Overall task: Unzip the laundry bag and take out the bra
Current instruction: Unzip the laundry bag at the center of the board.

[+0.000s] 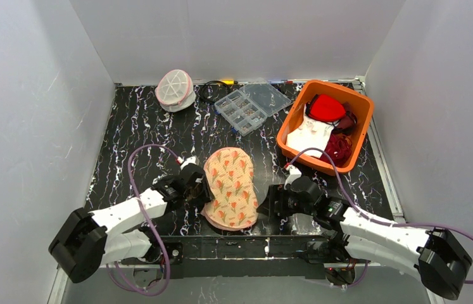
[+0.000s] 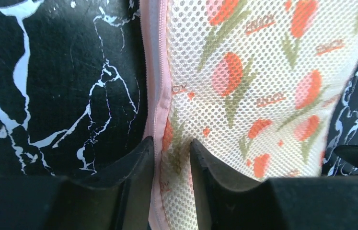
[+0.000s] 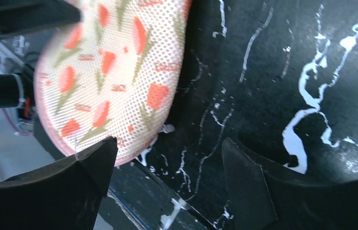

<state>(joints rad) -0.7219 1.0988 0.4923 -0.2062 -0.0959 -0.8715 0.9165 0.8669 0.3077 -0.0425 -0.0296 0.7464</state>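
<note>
White mesh laundry bag (image 1: 175,88), pink-rimmed, at the far left corner of the table (image 1: 138,136), well apart from both arms. Toward the near edge, left gripper (image 2: 172,143) closing around the pink zip edge (image 2: 157,96) of a floral mesh bag (image 1: 230,187) lying flat at the middle. Just beside its right side, right gripper (image 3: 169,146) with fingers spread wide, holding nothing. At the far right corner, orange bin (image 1: 338,85) of clothes.

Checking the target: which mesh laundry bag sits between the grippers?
The floral mesh bag near the front, its pink zip rim between the jaws of the left gripper; the white domed bag sits at the back.
</note>
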